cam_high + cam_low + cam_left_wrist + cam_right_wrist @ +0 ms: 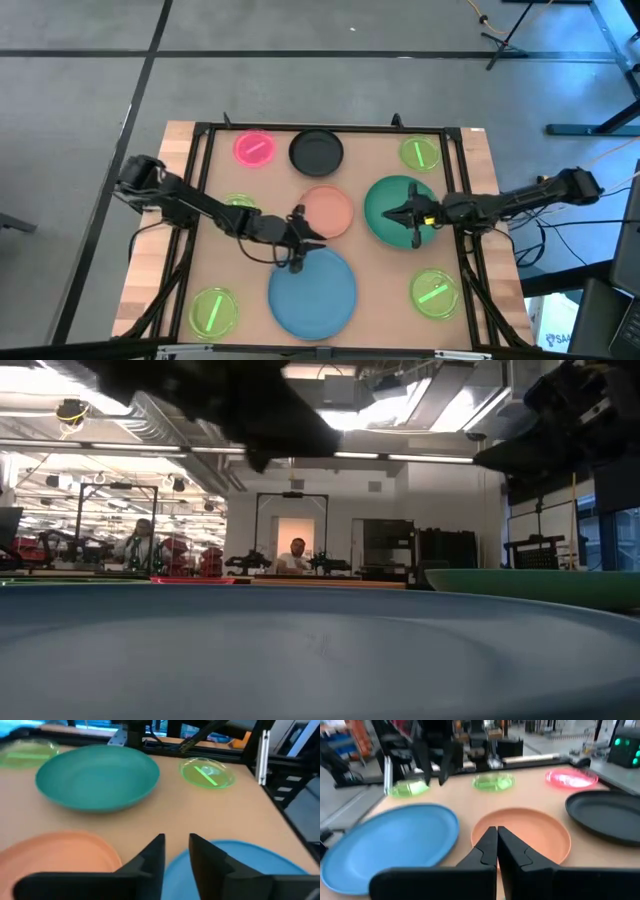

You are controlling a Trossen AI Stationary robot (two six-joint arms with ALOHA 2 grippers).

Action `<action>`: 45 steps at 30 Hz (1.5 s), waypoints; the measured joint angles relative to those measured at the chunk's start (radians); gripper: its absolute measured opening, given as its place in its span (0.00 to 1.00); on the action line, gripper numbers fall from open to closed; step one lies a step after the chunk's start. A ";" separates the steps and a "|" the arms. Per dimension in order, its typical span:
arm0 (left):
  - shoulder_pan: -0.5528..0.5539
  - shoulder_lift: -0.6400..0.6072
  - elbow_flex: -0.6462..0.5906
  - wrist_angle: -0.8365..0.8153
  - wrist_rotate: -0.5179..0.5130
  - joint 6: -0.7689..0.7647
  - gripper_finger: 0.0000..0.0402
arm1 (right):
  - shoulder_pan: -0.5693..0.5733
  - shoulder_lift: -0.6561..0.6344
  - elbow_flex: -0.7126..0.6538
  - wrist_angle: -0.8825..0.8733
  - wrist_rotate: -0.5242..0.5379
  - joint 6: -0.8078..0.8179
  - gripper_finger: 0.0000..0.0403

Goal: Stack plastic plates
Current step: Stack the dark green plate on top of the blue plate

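Note:
The large blue plate (312, 290) lies flat near the table's front edge. The salmon plate (328, 210) lies just beyond it, and the dark green plate (395, 195) lies to its right. My left gripper (310, 240) hovers open over the gap between the salmon plate (55, 855) and the blue plate (250, 865), its fingers (176, 849) holding nothing. My right gripper (388, 213) is shut (496, 840) above the dark green plate, pointing toward the salmon plate (530, 832). It does not touch the green plate.
A small pink plate (254, 148) and a small black plate (316, 151) lie at the far edge. Small neon-green plates lie at the far right (419, 153), near right (434, 293), near left (213, 311) and under my left arm (237, 205). A black frame (330, 128) borders the table.

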State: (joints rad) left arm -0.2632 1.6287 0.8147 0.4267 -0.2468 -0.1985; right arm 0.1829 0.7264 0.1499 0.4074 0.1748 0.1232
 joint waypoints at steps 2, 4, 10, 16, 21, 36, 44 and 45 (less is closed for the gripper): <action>0.015 0.052 0.056 -0.004 0.002 0.055 0.28 | 0.000 0.046 0.022 0.001 0.017 -0.017 0.01; 0.033 0.106 0.118 -0.023 0.001 0.122 0.30 | 0.000 0.080 0.047 0.003 0.040 -0.027 0.01; 0.091 0.270 0.305 -0.091 0.069 0.267 0.31 | 0.000 0.104 0.101 0.009 0.096 -0.048 0.01; 0.129 0.451 0.513 -0.257 0.137 0.432 0.31 | 0.000 0.103 0.103 0.009 0.096 -0.046 0.01; 0.159 0.576 0.669 -0.294 0.135 0.532 0.31 | 0.000 0.103 0.103 0.010 0.095 -0.045 0.01; 0.217 0.686 0.790 -0.394 0.149 0.663 0.31 | 0.000 0.102 0.104 0.006 0.097 -0.008 0.01; 0.220 0.686 0.790 -0.416 0.166 0.656 0.16 | 0.000 0.103 0.104 0.009 0.123 -0.016 0.01; 0.216 0.686 0.790 -0.418 0.160 0.656 0.11 | 0.000 0.103 0.104 0.009 0.123 -0.017 0.01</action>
State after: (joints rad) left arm -0.0476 2.3142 1.6047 0.0085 -0.0872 0.4571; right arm 0.1833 0.8290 0.2535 0.4167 0.2974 0.1066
